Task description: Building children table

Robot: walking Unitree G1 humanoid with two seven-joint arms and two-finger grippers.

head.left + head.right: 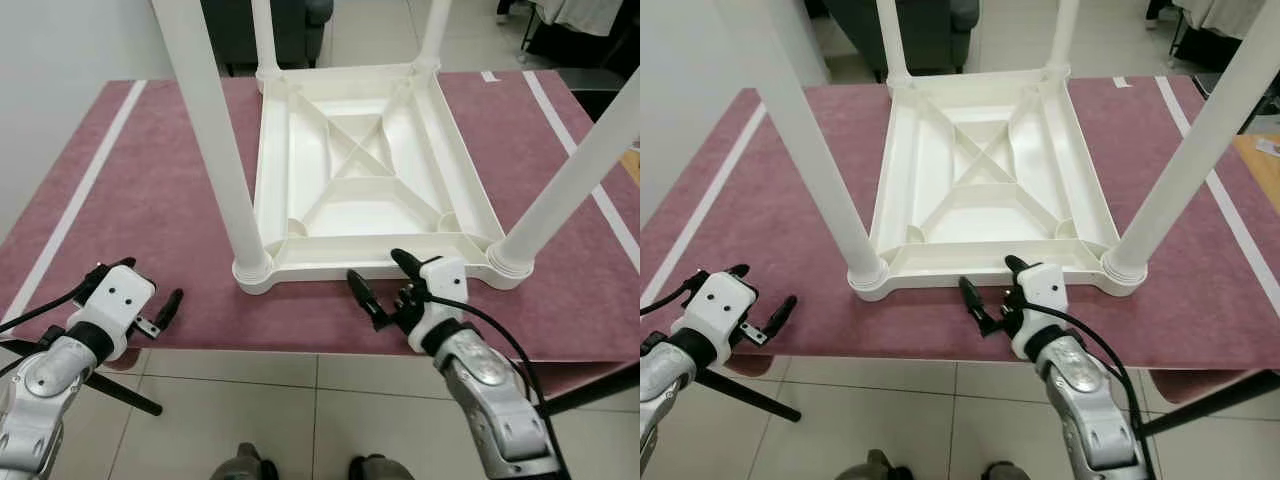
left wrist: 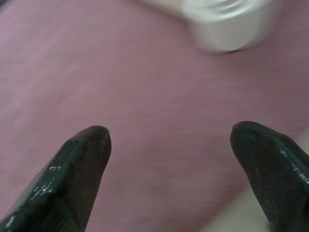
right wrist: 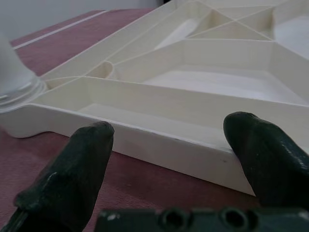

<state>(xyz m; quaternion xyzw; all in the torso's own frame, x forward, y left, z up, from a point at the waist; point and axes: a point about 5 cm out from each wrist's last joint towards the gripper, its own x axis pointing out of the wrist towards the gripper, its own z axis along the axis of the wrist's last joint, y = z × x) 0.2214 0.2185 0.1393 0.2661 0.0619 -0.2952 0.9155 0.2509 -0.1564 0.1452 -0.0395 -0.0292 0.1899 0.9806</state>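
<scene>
1. The table [image 1: 350, 170], white plastic, is lying upside down on a maroon mat [image 1: 150, 200], its ribbed underside facing up with a cross of ribs in the middle.
2. Four white legs are standing up from its corners: the near left leg [image 1: 215, 150], the near right leg [image 1: 565, 180] and two far legs [image 1: 262, 35] rising out of the top of the head views.
3. The mat is covering a raised surface whose near edge is running across in front of the robot; white stripes [image 1: 85, 185] are running along the mat's left and right sides.
4. The right gripper [image 1: 375, 285] is hovering just in front of the table's near rim, between the two near legs, its fingers [image 3: 91, 159] standing spread apart and holding nothing.
5. The left gripper [image 1: 150, 295] is hanging over the mat's near left edge, apart from the near left leg, its fingers [image 2: 82, 164] also standing wide apart and empty.
6. Pale floor tiles [image 1: 300, 410] are showing below the near edge, and a dark sofa [image 1: 290, 30] is sitting beyond the mat's far end.
7. A pale wall [image 1: 60, 50] is standing at the left.
</scene>
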